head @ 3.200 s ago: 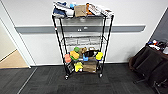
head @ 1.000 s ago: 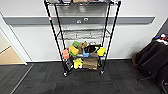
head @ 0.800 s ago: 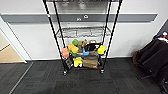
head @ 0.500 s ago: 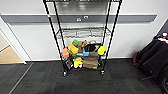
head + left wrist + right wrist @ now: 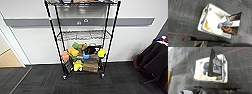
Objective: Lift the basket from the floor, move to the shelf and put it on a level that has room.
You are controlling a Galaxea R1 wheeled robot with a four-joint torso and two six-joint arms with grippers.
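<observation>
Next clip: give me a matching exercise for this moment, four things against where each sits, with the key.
Things:
1. basket
2. cardboard box
3. colourful toys
4. dark packet

Places:
A. lowest tier of the shelf
B. dark carpet floor
C. inside the basket
D. tier just above the lowest one

Pairs: 1-B, 2-A, 3-D, 4-C
</observation>
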